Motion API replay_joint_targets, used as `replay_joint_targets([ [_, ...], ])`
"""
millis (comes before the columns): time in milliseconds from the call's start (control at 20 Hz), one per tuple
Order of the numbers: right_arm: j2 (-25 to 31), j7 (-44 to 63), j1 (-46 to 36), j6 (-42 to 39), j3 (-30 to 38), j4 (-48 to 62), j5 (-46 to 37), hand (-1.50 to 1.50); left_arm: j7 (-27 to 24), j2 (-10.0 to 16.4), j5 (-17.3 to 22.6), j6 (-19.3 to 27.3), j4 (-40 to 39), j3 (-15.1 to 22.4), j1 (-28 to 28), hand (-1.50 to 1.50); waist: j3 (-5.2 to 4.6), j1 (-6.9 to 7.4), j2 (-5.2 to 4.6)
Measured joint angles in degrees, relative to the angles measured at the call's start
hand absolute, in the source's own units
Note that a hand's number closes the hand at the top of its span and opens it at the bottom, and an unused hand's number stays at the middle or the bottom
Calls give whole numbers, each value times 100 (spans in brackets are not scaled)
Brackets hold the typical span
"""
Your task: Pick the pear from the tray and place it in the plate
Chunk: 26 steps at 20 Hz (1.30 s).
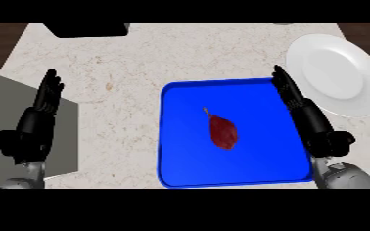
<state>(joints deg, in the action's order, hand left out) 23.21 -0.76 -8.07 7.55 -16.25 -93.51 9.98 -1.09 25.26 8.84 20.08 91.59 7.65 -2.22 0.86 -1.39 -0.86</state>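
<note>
A dark red pear (pixel 223 131) with a thin stem lies near the middle of the blue tray (pixel 180 161). A white plate (pixel 332 73) sits on the counter at the upper right, just beyond the tray's right edge. My right hand (pixel 303 108) is open, fingers straight and pointing up, over the tray's right rim between the pear and the plate. It touches neither of them. My left hand (pixel 42 112) is open at the far left, well away from the tray, resting with fingers up.
A grey slab (pixel 61 142) lies at the left edge, under my left forearm. A black box (pixel 86 28) stands at the back left. Pale stone counter (pixel 115 103) stretches between the left hand and the tray.
</note>
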Motion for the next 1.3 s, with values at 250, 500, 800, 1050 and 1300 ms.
replay_joint_targets([
  [250, -333, -151, -377, -1057, -209, 285, 871, 150, -1405, -333, 1273, -3603, 227, 341, 50, 0, 143, 430, -42],
  [500, -171, -652, -806, -1530, -189, 462, 753, -150, -560, -541, 1793, -4225, 120, 455, -237, 0, 155, 740, -91],
  [800, -307, -1318, -733, -2493, -148, 1131, 1338, -150, 224, -843, 1655, -3807, 90, 177, -403, 0, 67, 803, -128],
  [1050, 70, -1962, -964, -3433, -267, 1635, 1089, -150, 663, -1111, 1198, -3376, 126, -69, -379, 0, 2, 750, -80],
  [1300, 408, -2603, -1417, -4125, -352, 2285, 598, -150, 1007, -1315, 662, -2924, 162, -301, -322, 0, -35, 662, -46],
])
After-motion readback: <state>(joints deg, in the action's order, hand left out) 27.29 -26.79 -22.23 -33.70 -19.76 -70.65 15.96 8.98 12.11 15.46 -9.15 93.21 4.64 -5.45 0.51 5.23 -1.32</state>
